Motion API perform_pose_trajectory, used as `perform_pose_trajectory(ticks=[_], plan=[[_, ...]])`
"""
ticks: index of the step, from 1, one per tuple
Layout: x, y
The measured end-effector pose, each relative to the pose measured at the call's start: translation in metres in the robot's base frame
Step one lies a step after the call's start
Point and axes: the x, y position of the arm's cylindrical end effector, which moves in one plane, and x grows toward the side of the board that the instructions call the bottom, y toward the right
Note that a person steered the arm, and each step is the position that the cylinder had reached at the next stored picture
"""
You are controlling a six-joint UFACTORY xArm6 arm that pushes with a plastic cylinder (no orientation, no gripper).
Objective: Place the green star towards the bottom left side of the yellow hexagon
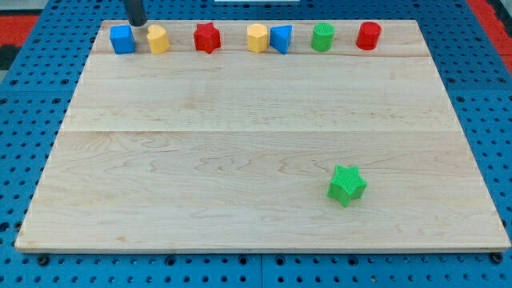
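Observation:
The green star (346, 185) lies alone on the wooden board (240, 160), in the lower right part. Two yellow blocks stand in the row along the top edge, one at the left (158, 39) and one near the middle (257, 38). The left one is heart-shaped, and the middle one is the hexagon. My tip (138, 25) is at the top left, just above the gap between the blue cube (122, 38) and the left yellow block. It is far from the green star.
The top row also holds a red star (207, 37), a blue triangular block (281, 38) touching the middle yellow block, a green round block (322, 37) and a red round block (369, 35). A blue pegboard surrounds the board.

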Motion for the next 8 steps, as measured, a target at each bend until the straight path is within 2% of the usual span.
perform_pose_trajectory(ticks=[1, 2, 3, 5, 7, 8], plan=[[0.005, -0.069], [0.013, -0.085], [0.041, -0.067], [0.043, -0.026], [0.048, -0.076], [0.094, -0.058]])
